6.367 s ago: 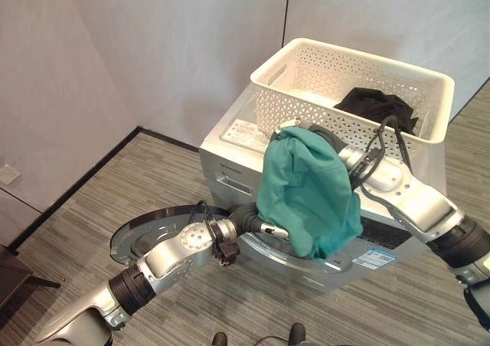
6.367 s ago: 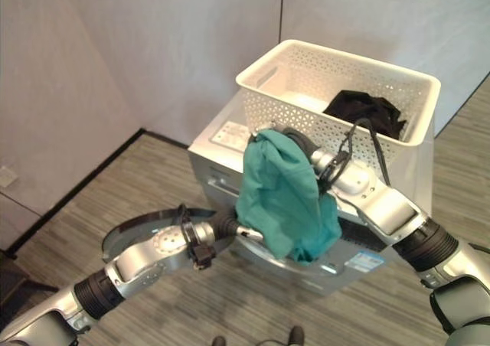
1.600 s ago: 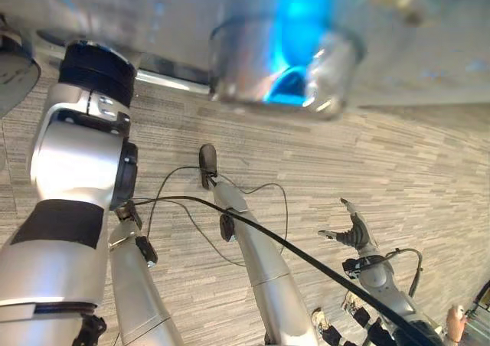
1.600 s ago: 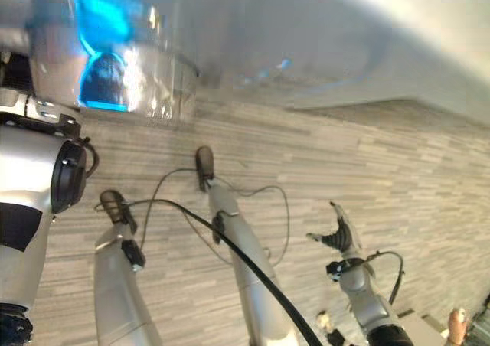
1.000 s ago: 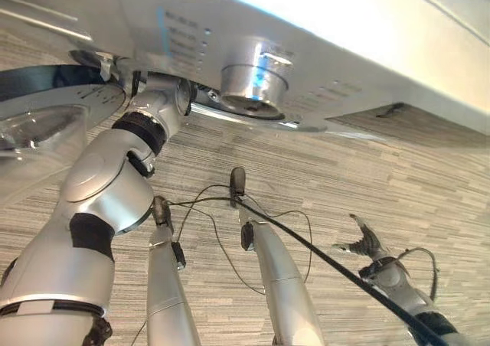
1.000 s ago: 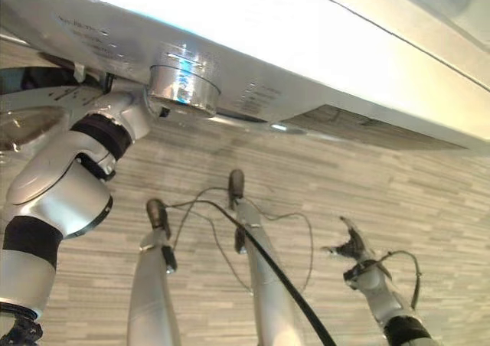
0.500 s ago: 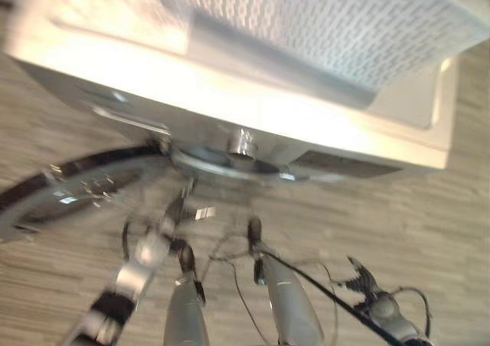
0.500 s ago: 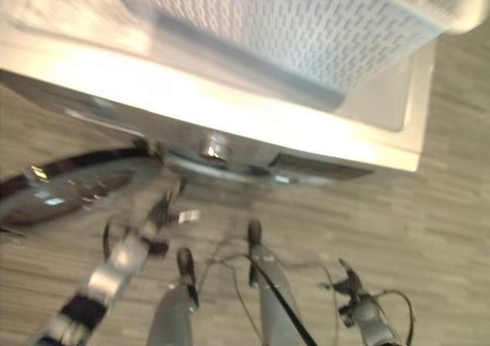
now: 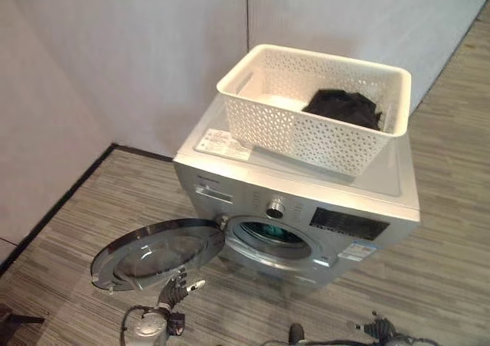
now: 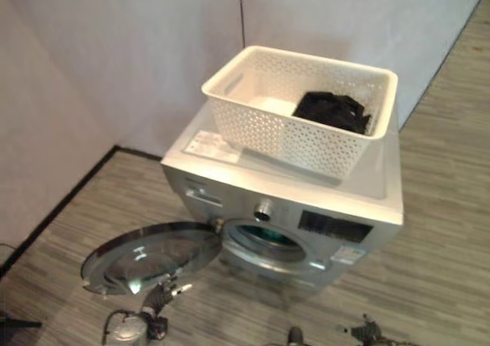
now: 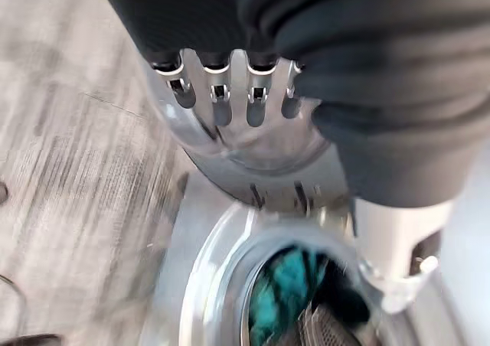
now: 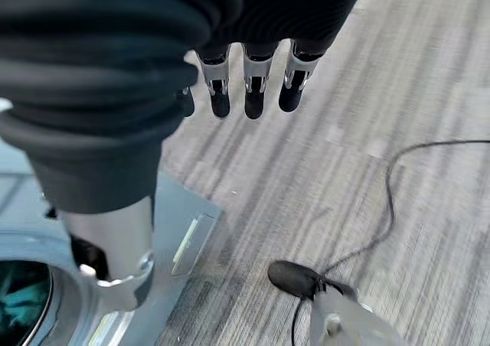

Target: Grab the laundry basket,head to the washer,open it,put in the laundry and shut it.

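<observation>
The white perforated laundry basket [image 9: 306, 132] stands on top of the silver washer [image 9: 387, 187], with a black garment [image 9: 342, 106] in its right half. The washer's round door [image 9: 153, 252] hangs wide open to the left. Teal cloth [image 11: 285, 283] lies inside the drum, also seen through the opening [image 9: 274, 232]. My left hand [image 9: 173, 291] hovers low in front of the door, fingers [image 11: 222, 105] straight and holding nothing. My right hand [image 9: 380, 330] is low at the washer's front right, its fingers [image 12: 256, 93] straight over the floor.
Grey walls stand close behind and to the left of the washer, with a dark skirting line [image 9: 53, 208] along the floor. Striped grey floor [image 9: 444, 254] stretches in front and to the right. A dark object [image 9: 11, 319] sits at the far left.
The camera has swung up from looking steeply down over the front of the washer to a full view of it. The teal garment, earlier in my right hand, now lies in the drum. Both hands hang low.
</observation>
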